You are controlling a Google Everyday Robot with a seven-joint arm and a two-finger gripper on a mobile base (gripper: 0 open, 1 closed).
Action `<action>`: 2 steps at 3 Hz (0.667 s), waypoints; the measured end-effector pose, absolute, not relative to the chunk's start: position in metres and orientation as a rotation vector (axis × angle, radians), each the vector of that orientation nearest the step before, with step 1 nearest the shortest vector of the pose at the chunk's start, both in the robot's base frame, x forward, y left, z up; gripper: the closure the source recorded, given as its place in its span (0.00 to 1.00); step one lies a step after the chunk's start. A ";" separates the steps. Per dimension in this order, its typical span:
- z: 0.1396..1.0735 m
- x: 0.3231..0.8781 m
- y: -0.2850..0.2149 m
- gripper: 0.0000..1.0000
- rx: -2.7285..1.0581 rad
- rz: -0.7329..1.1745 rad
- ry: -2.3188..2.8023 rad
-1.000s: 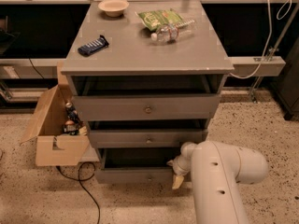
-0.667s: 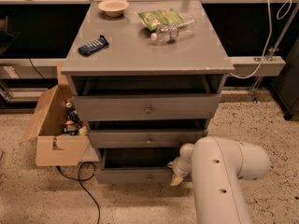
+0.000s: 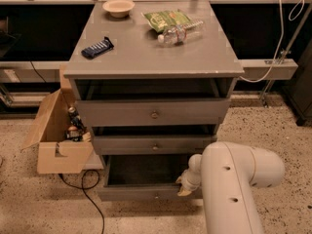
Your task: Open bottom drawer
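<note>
The bottom drawer [image 3: 139, 194], slim flat grey wood, stands open, dark inside. The hand [image 3: 185, 188] sits at its right front edge; I cannot tell its grip.

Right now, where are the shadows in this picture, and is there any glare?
Camera view: the bottom drawer is dark inside, shaded by the middle drawer; the cabinet top is evenly lit, without hard glare; the gripper, at the bottom drawer's right front corner, is well lit.
</note>
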State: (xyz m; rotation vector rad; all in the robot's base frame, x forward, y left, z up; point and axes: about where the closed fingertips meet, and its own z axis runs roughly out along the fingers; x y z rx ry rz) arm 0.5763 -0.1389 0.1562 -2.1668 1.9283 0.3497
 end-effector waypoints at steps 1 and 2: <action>0.156 0.562 -0.141 1.00 -2.146 0.373 1.958; 0.156 0.561 -0.141 1.00 -2.145 0.374 1.958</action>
